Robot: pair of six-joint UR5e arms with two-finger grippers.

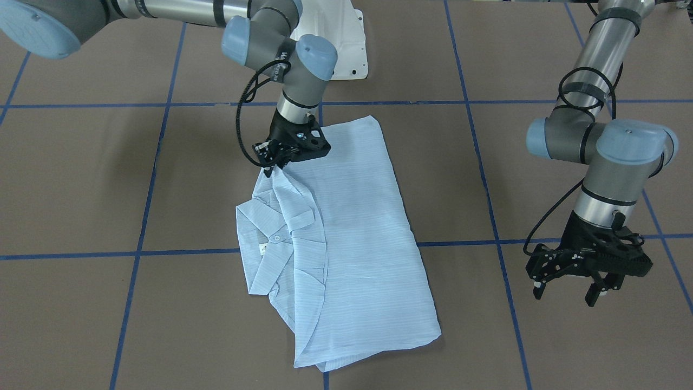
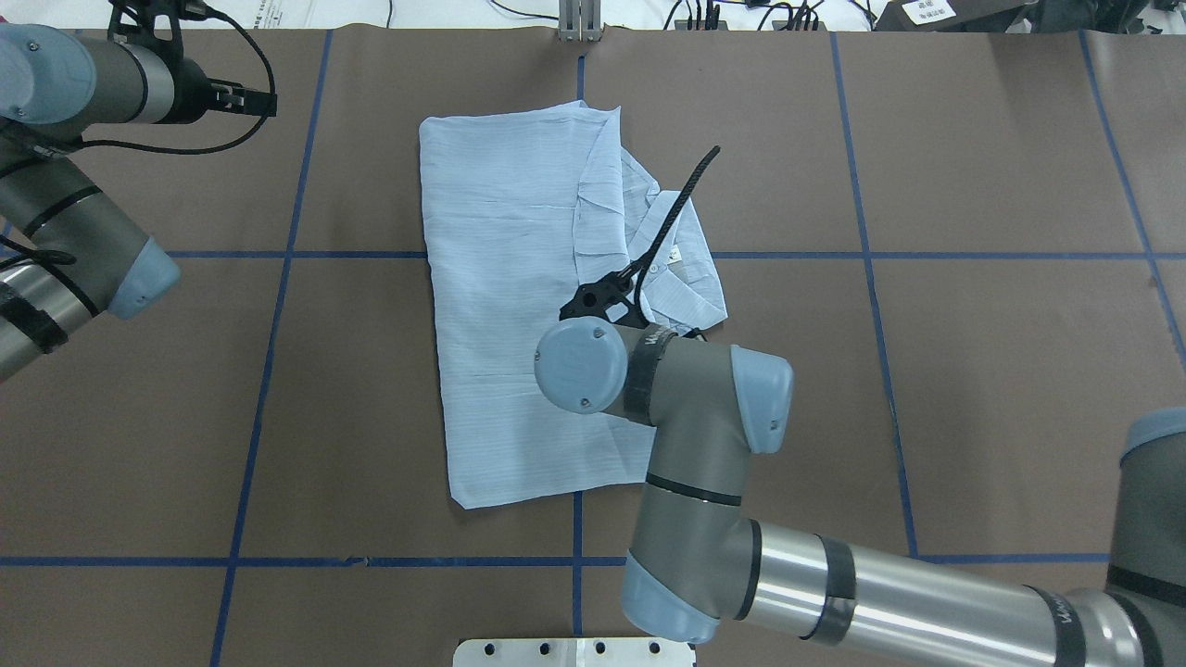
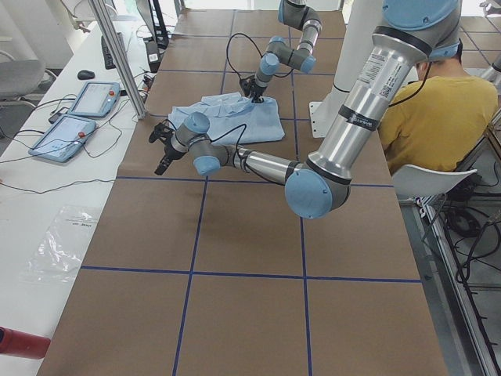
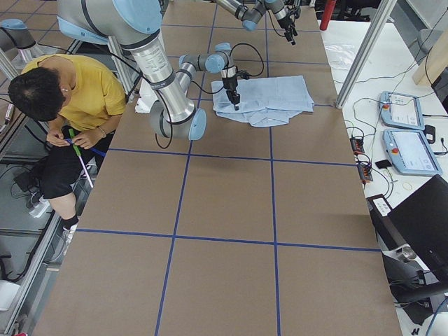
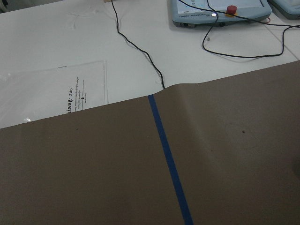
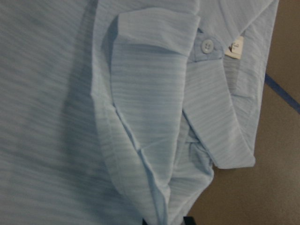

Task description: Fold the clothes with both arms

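Pale blue, fine-striped shirt [image 1: 357, 233] lies mid-table on the brown table cover [image 1: 81, 179], folded into one long panel. In the front-facing view its long axis runs from about 12 to 6 o'clock. A smooth panel faces up, and the collar [image 1: 281, 216] and some looser folds spill out along the 9 o'clock edge. One small white button [image 1: 276, 238] sits at the collar, with a white label just beside it. A blue tape line [image 1: 119, 253] of the floor grid passes crosswise under the cloth.

At the shirt's 11 o'clock corner is the right gripper [image 1: 268, 169], pointed down. Its fingertips are drawn together on a raised peak of fabric at the shoulder edge, which looks like a pinch on the shirt. Its wrist camera looks onto collar, button and label at close range, with cloth filling nearly the whole view.

The left gripper [image 1: 566, 292] is well apart from the shirt, out at 3 to 4 o'clock. It hangs above bare table cover with its jaws spread and nothing between them. Its wrist camera takes in only table cover, tape and the white bench beyond. On the bench are a clear plastic bag [image 5: 51, 89], a black cable [image 5: 140, 51] and a teach pendant [image 5: 220, 11].

The white pedestal base [image 1: 338, 38] stands at 12 o'clock from the shirt. In the side views a seated person in a yellow top [image 4: 77, 91] is beside the table, on the robot's side.
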